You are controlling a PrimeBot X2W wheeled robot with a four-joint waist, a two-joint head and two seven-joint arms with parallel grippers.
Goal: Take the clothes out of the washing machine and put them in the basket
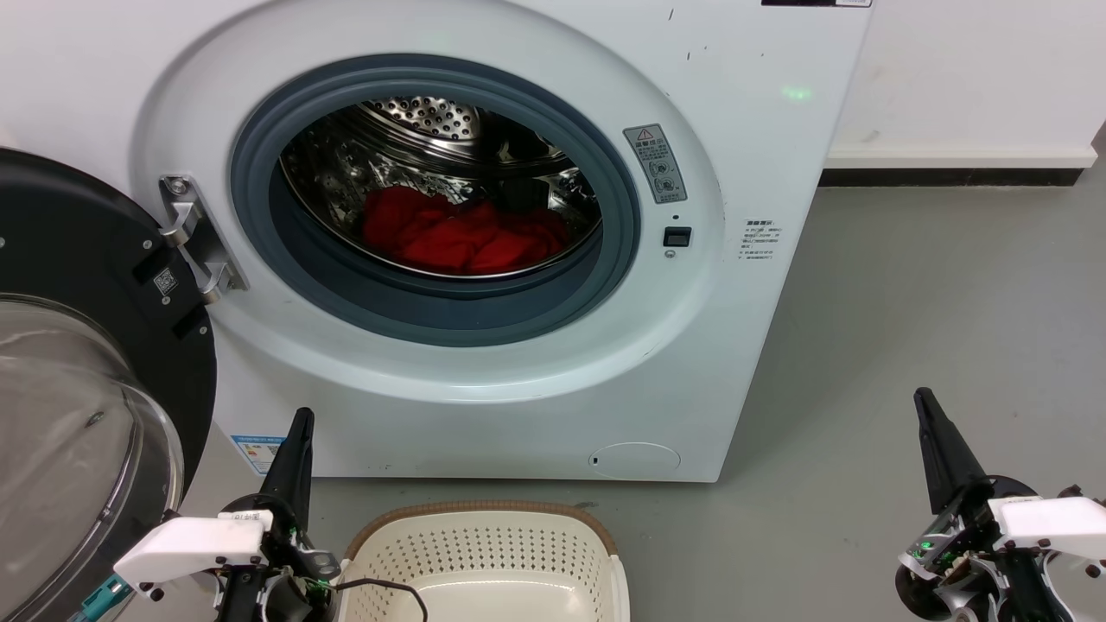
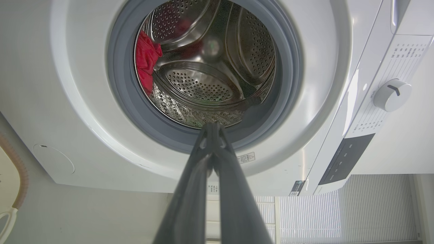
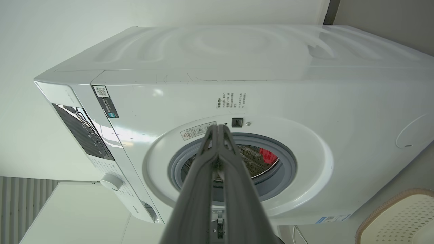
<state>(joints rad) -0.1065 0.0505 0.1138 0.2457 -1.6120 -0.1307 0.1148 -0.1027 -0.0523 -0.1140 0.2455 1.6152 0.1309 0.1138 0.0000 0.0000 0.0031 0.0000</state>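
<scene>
Basket (image 1: 484, 517) rim first, at the near edge of the head view: it stands on the floor just before the washing machine (image 1: 760, 155), mouth up, long axis running left to right. Left gripper (image 1: 301, 422) beside it and right gripper (image 1: 923, 399), well off to the right, each have their fingers pressed together and hold nothing. Far inside the drum the clothes (image 1: 462, 235) lie as a crumpled red heap on the drum floor, stretched left to right, with no clear end pointing anywhere. The door (image 1: 86, 250) hangs open at the left, near the left arm; a wide swing could, I judge, knock it.

Left wrist view: the closed left gripper (image 2: 212, 126) aims at the porthole with the clothes (image 2: 146, 61) off its line, so a straight reach may meet bare steel.

Right wrist view: the closed right gripper (image 3: 218, 127) faces the porthole's edge, the clothes (image 3: 268, 156) a red scrap beyond the grey seal (image 3: 288, 167). A shallow pinch might lift one layer while the rest drags on that seal or drops short of the basket (image 3: 396, 217).
</scene>
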